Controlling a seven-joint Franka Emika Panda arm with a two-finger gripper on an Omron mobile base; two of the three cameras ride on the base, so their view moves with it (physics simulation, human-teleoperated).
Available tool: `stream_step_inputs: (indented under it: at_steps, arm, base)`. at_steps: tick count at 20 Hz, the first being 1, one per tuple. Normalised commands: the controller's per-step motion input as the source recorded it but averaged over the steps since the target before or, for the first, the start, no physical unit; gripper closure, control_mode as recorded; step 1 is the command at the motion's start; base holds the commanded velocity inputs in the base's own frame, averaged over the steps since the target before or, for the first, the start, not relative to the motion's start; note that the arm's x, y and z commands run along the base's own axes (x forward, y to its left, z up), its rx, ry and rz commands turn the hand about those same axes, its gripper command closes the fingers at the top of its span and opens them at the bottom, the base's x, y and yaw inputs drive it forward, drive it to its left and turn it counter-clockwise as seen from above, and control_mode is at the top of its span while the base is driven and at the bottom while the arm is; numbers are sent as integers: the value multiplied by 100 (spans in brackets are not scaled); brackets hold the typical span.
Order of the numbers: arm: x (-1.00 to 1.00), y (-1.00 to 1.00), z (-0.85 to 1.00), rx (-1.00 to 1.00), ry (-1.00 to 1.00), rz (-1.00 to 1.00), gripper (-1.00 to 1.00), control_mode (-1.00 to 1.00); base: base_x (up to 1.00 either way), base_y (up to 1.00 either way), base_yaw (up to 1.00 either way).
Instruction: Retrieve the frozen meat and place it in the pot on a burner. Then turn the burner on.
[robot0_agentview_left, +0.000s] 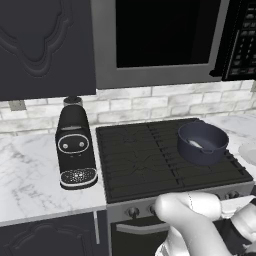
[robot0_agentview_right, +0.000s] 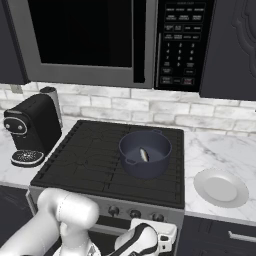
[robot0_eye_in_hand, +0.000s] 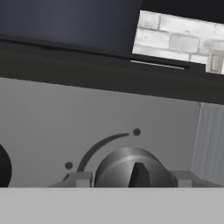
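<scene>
From the left base view, we see the pot (robot0_agentview_left: 202, 142) standing on the back right part of the black cooktop (robot0_agentview_left: 145, 160), with a pale piece inside it that we take to be the meat (robot0_agentview_left: 195, 144), so the cooking step can follow. A black coffee machine (robot0_agentview_left: 75, 147) sits on the marble tabletop (robot0_agentview_left: 30, 175) left of the cooktop. From the right base view, the pot (robot0_agentview_right: 145, 152) sits over the right-hand burner (robot0_agentview_right: 150, 180), the meat (robot0_agentview_right: 144, 154) in it, a white plate (robot0_agentview_right: 221, 187) beside it on the tabletop, and our arm reaches low toward the front knobs (robot0_agentview_right: 134, 214). From the hand view, our gripper (robot0_eye_in_hand: 131, 179) straddles one round silver knob (robot0_eye_in_hand: 131, 168), a finger (robot0_eye_in_hand: 81, 179) on each side, closing around it; we cannot tell whether it grips yet. We judge this placement readies the turn.
</scene>
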Motion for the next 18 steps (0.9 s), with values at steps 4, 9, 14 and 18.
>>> stream_step_inputs:
  at_steps: [4,9,14,18]
  arm:
    - [0,1,0,-21,0,1,100,-100]
    - [0,1,0,-20,0,3,100,-100]
    - [-2,3,0,-18,0,6,100,-100]
    - [-1,8,0,-20,0,4,100,-100]
  base:
    - [0,0,0]
    - [0,0,0]
    - [0,0,0]
    - [0,0,0]
